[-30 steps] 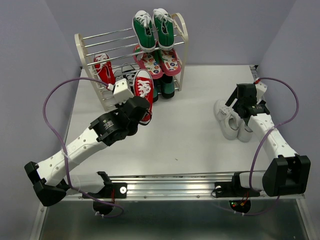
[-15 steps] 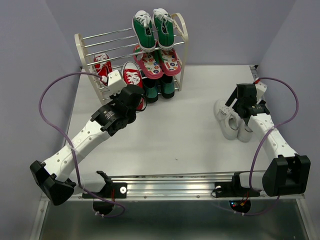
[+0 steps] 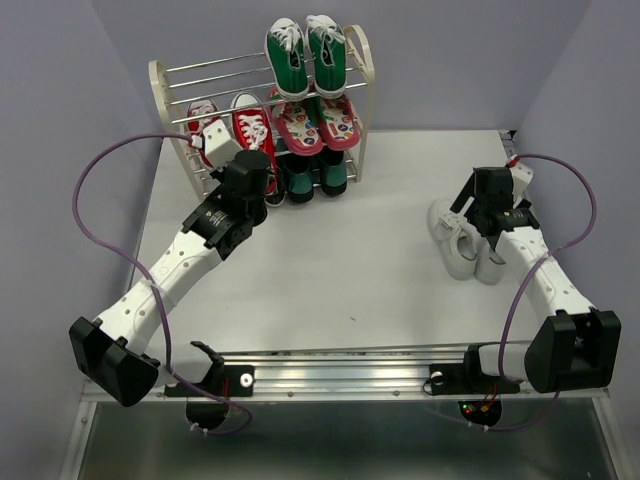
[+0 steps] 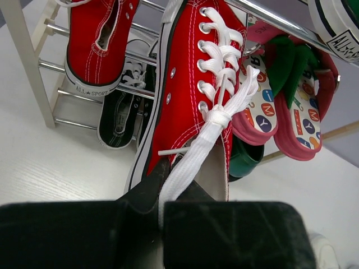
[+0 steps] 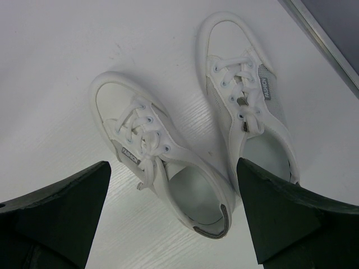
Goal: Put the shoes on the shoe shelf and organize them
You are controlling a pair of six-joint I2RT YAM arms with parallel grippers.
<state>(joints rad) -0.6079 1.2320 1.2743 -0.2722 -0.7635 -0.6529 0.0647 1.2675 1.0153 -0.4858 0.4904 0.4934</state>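
Shoes in view: 2 red, 1 black for sure, 2 white.

Shoe shelf (image 3: 160,85) stands at the back left of the table (image 3: 350,260).

- First red sneaker (image 3: 205,130) lies on the second tier from the top, at the left end.
- Second red sneaker (image 4: 190,95) is just right of it, toe in on the same tier and heel out front. Left gripper (image 4: 161,193) is pressed together on its heel end, with a loose white lace hanging down between the fingers. Can't tell whether the rods carry its weight.
- Black sneaker (image 4: 118,115) sits one tier lower, under the red ones. A second dark shape next to it is mostly hidden, so I'm not counting it.
- 2 pink sandals (image 3: 318,122) are on the right half of the red tier.
- 2 green sneakers (image 3: 305,48) are on the top tier above them.
- 2 dark green shoes (image 3: 312,180) are under the sandals.

2 white sneakers (image 5: 151,162) are on the table at the right, well apart from the shelf, side by side with toes pointing the same way. Right gripper (image 5: 173,168) hangs over them with its fingers spread wide and touches neither.
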